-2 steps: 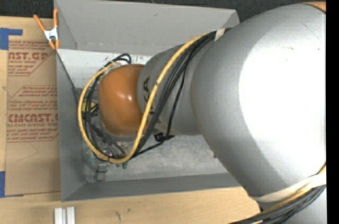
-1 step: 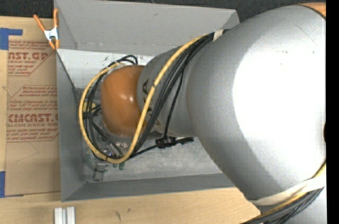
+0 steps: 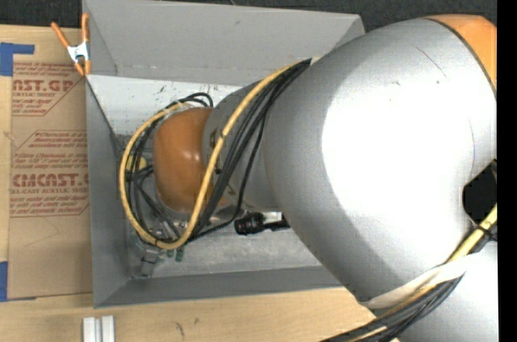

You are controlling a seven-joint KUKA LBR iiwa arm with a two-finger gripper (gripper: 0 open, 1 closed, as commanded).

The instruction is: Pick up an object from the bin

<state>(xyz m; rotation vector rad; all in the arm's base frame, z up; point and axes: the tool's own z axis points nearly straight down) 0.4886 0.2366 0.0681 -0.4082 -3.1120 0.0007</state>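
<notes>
- While reaching in from the right, blocks most of the grey bin (image 3: pixel 218 29) with one big silver arm (image 3: pixel 388 162), wrist end dipped toward the near-left corner.
- Orange cover (image 3: pixel 178 158) on the wrist, rounded, tilted down and to the left, over the left half of the bin.
- Yellow and black cables (image 3: pixel 128 179) looped round the cover's left side, then bunched up under its lower end.
- Black plug (image 3: pixel 254 224) poking out just right of that lower end, close above the bottom.
- Gripper (image 3: pixel 148 255) tucked below the cable loop, right down at the bottom, near the left wall and near the front wall.
- Open or closed? Can't tell, buried under wrist and cables.
- Same story for whatever sits under it: hidden, so can't tell what kind of object or whether anything is held.
- Just a small dark-green speck (image 3: pixel 175 255) beside the tip, touching or nearly touching the cable bunch, too small to name, maybe robot, maybe loose bit.
- Bare scuffed grey metal along the back behind the cover, plus a strip along the front to the right of the plug.
</notes>
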